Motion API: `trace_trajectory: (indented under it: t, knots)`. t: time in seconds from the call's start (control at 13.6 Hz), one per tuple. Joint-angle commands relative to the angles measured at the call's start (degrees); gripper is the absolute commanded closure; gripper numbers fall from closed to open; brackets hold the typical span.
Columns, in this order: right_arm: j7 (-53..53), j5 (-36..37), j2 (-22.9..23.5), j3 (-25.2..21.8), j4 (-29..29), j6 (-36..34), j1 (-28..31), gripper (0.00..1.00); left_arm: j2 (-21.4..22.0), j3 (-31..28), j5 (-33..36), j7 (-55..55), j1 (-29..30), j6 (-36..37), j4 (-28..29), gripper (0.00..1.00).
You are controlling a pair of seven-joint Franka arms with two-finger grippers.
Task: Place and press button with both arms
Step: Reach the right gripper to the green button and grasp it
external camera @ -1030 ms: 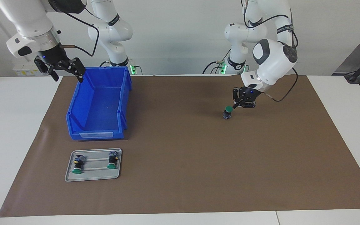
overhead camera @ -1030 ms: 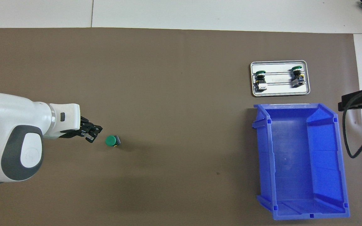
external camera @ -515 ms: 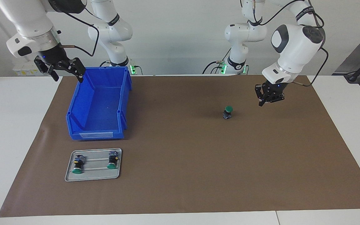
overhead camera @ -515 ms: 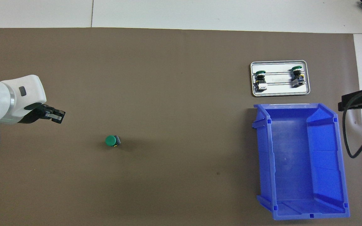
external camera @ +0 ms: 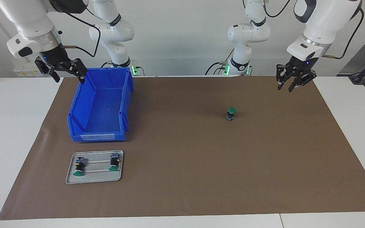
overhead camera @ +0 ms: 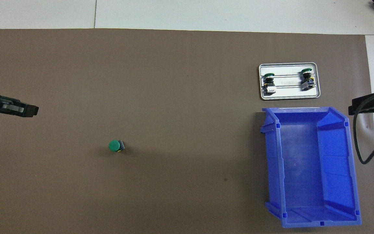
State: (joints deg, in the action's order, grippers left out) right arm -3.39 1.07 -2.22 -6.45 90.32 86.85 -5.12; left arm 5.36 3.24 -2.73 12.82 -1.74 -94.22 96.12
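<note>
The button point(external camera: 230, 114) stands upright on the brown mat, green cap up, toward the left arm's end of the table; it also shows in the overhead view point(overhead camera: 115, 146). My left gripper point(external camera: 291, 85) is open and empty, raised over the left arm's end of the mat, well apart from the button; its tip shows in the overhead view point(overhead camera: 28, 110). My right gripper point(external camera: 67, 75) is open and empty, up in the air beside the blue bin's corner farthest from the robots; in the overhead view point(overhead camera: 360, 105) only its edge shows.
A blue open bin point(external camera: 74, 110) point(overhead camera: 273, 169) stands at the right arm's end. Farther from the robots than it, a silver tray point(external camera: 93, 180) point(overhead camera: 289, 96) holds two look-alike buttons point(external camera: 78, 167) point(external camera: 113, 164).
My left gripper has drawn away from the button, rising and moving toward the left arm's end and away from the robots. The button stays upright in place. The right arm has not moved.
</note>
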Motion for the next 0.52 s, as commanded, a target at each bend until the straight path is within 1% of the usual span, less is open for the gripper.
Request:
trace_trajectory:
  t: [0.0,0.15,0.22,0.37,0.44]
  knots:
    - [-0.7,-0.2,-0.6,0.6,0.9,1.9,-4.2,0.0,-4.0,0.4,0.9,-5.0,0.1,7.8,-8.7,0.0]
    - [-6.0,-0.2,-0.4,0.7,2.2,5.6,-7.4,0.0,-7.6,0.3,0.8,-5.8,0.3,14.4,-16.5,0.0]
    - [-9.3,-0.2,0.1,0.8,2.8,7.2,-10.8,0.0,-9.0,0.1,1.0,-5.8,0.4,16.3,-18.8,0.0]
    - [-16.6,-0.3,-0.3,0.9,6.3,12.2,-17.7,0.0,-8.6,0.2,1.7,-5.8,0.3,15.9,-18.5,0.0]
    - [-19.8,-0.4,-0.1,0.9,7.0,13.9,-20.5,0.0,-7.8,0.3,2.1,-5.7,0.2,15.8,-16.7,0.0]
